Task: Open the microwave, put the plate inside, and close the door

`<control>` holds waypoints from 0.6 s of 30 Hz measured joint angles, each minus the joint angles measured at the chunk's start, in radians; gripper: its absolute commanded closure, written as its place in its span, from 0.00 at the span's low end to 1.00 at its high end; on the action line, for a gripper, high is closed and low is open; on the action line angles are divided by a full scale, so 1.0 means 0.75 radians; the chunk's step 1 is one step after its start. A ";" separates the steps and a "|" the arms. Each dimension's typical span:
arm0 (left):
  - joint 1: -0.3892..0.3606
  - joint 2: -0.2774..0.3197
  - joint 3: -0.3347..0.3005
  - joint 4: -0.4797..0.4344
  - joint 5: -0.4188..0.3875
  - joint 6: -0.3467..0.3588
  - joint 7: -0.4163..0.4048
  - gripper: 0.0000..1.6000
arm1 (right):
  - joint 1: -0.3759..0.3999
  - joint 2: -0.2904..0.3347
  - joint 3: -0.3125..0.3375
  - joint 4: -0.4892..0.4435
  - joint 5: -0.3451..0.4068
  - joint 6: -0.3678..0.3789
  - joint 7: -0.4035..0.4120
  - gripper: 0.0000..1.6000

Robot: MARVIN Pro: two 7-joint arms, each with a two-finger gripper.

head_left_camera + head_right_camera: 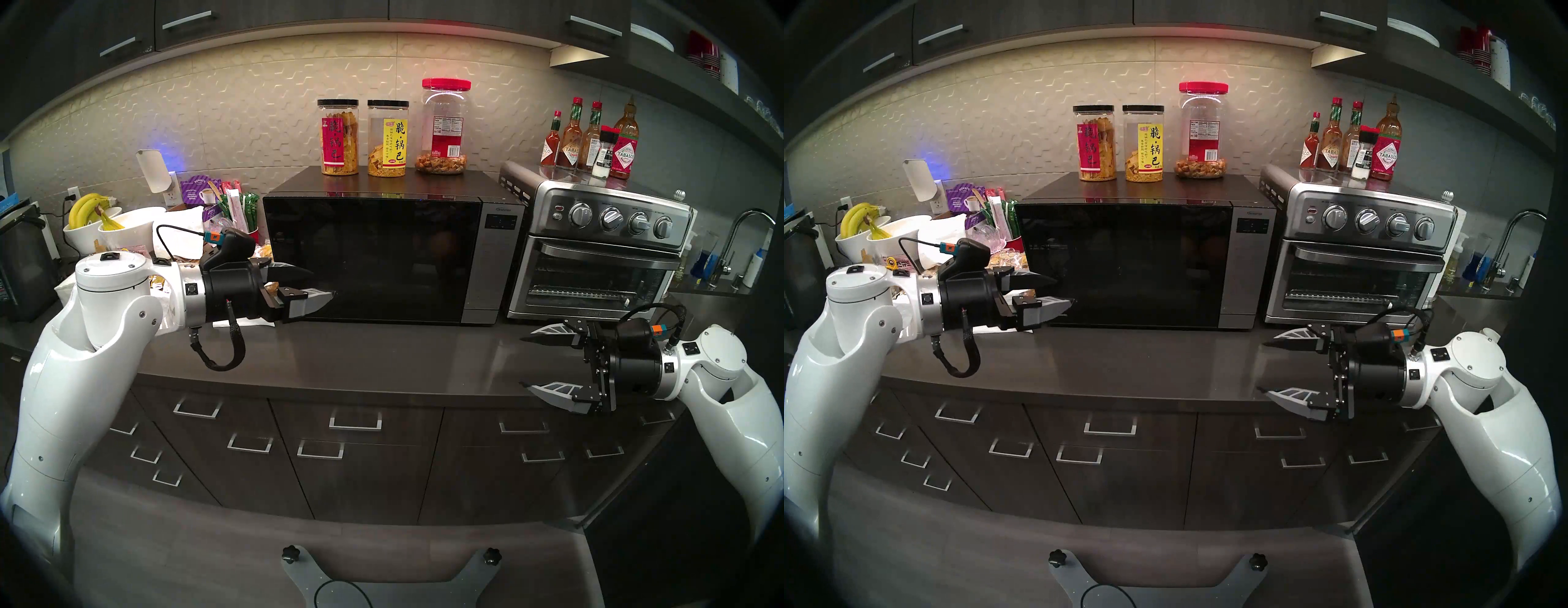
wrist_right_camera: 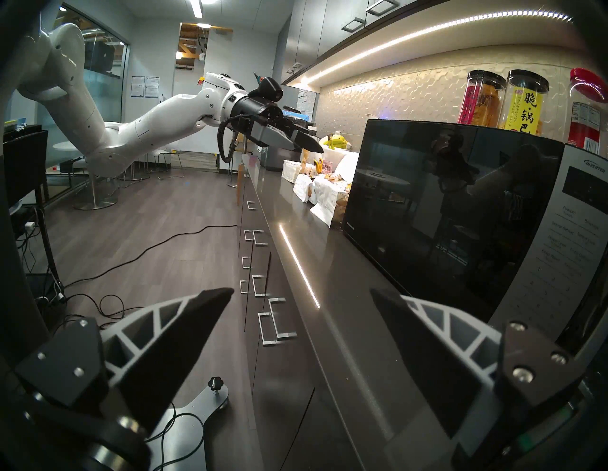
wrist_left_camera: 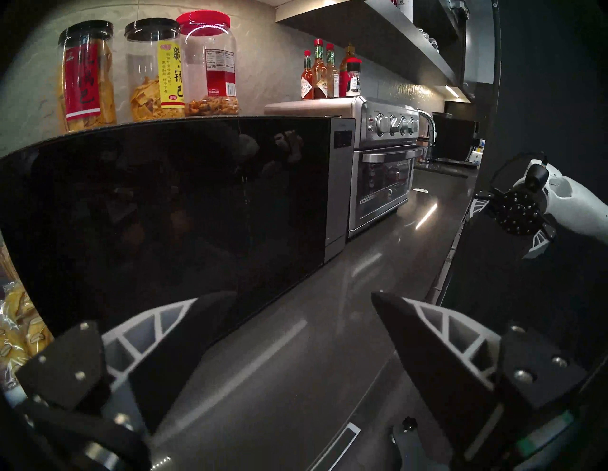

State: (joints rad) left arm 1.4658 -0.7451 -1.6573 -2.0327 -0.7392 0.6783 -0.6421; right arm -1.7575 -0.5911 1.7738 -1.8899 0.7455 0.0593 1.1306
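Microwave (image 1: pixel 382 259) shut, plate in neither gripper.
Left gripper (image 1: pixel 316 282), jaws apart and empty, hangs at the door's (image 1: pixel 369 261) left edge, nearer than the right gripper (image 1: pixel 524 363), also spread wide, empty, low by the toaster oven (image 1: pixel 594 254).

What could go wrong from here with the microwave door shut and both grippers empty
1. No plate shows in either gripper. If it is not already inside the microwave, behind the dark closed door, the task may be unfinished.
2. The open left gripper hovers close to the door's left edge; a swing could knock the glass or the snack packets beside it.
3. Three jars stand on the microwave's top; a hard bump could shake them.
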 measured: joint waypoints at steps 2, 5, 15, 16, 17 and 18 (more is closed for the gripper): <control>0.032 0.000 -0.022 0.000 0.018 -0.025 -0.007 0.00 | 0.000 0.000 0.000 0.000 0.000 0.000 0.000 0.00; 0.083 -0.005 -0.061 -0.006 0.046 -0.070 -0.021 0.00 | 0.000 0.000 0.000 0.000 0.000 0.000 0.000 0.00; 0.258 -0.094 -0.218 -0.052 0.139 -0.249 -0.089 0.00 | 0.000 0.000 0.000 0.000 0.000 0.000 0.000 0.00; 0.272 -0.104 -0.231 -0.057 0.146 -0.263 -0.094 0.00 | 0.000 0.000 0.000 0.000 0.000 0.000 0.000 0.00; 0.294 -0.120 -0.251 -0.065 0.156 -0.284 -0.103 0.00 | 0.000 0.000 0.000 0.000 0.000 0.000 0.000 0.00; 0.312 -0.135 -0.268 -0.071 0.166 -0.301 -0.111 0.00 | 0.000 0.000 0.000 0.000 0.000 0.000 0.000 0.00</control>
State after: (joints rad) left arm 1.7000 -0.8462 -1.8585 -2.0861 -0.6145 0.4525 -0.7252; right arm -1.7574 -0.5911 1.7738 -1.8901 0.7456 0.0593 1.1307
